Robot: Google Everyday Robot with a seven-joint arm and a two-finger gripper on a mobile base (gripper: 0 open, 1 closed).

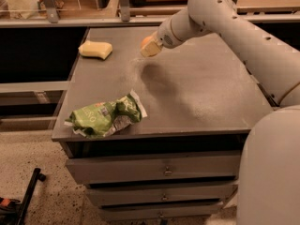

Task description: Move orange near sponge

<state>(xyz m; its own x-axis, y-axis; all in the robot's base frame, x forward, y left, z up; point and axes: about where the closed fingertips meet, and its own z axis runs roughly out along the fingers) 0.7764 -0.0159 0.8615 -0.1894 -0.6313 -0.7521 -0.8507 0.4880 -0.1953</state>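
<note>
The pale yellow sponge (95, 49) lies at the far left of the grey table top (206, 93). My gripper (151, 46) hangs above the table's far middle, to the right of the sponge and apart from it. It is shut on the orange (146, 41), of which only a small orange patch shows between the tan fingers. The orange is held clear of the table, and a shadow falls on the surface below it.
A crumpled green and white snack bag (105, 117) lies near the table's front left edge. My arm (243, 36) reaches in from the right across the far right of the table. Drawers (164, 170) sit under the table top. Shelving stands behind.
</note>
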